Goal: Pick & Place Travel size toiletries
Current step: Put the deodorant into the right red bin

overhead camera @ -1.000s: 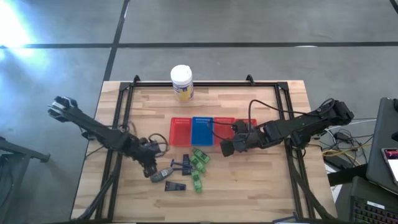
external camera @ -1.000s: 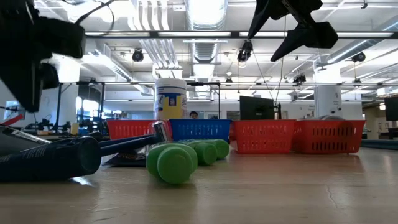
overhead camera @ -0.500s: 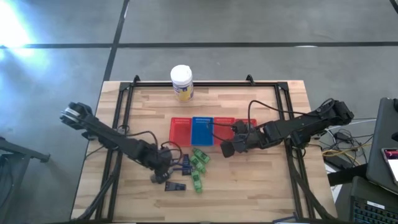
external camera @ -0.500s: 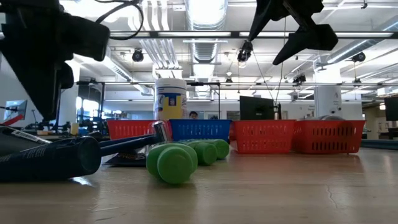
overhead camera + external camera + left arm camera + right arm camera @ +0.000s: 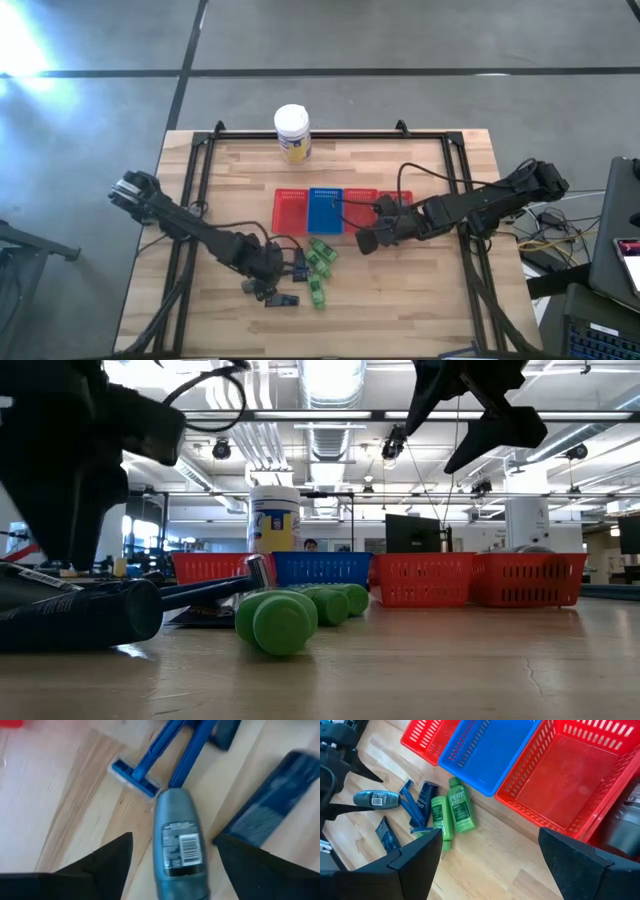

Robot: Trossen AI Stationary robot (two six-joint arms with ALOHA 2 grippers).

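Hovering low over the toiletry pile, left gripper (image 5: pixel 262 287) sits at about 7 o'clock from table centre, fingers (image 5: pixel 105 862) spread apart with the grey roll-on bottle (image 5: pixel 179 840) lying on the wood between them, not pinched. Bottle lies flat, barcode label up. At its far end: two blue razors (image 5: pixel 150 762) crossed on the table (image 5: pixel 420 300), one razor head just beside the bottle tip. Dark navy flat tube (image 5: pixel 272 805) lies just beside the bottle on the other side, not touching the fingers.

Right gripper (image 5: pixel 366 241) hangs above the table at roughly 3 o'clock from the pile, near the front edge of the red baskets, fingers (image 5: pixel 415 855) wide apart, nothing between them. Right wrist view: two green bottles (image 5: pixel 452 812) side by side, touching, just in front of the blue basket (image 5: pixel 480 750); a dark navy piece (image 5: pixel 426 795) and razors next to them; grey bottle further out toward the left gripper; another navy tube (image 5: pixel 386 835) lies apart on the wood.

High view: basket row at table centre, red basket (image 5: pixel 289 211), blue, then two more red (image 5: pixel 392 203). The far-right red basket holds a dark grey bottle; the other baskets look empty where visible. White jar with yellow label (image 5: pixel 292 133) stands upright at 12 o'clock near the far edge. Low view: green bottles (image 5: pixel 282 620) in front, caps toward camera, baskets behind.
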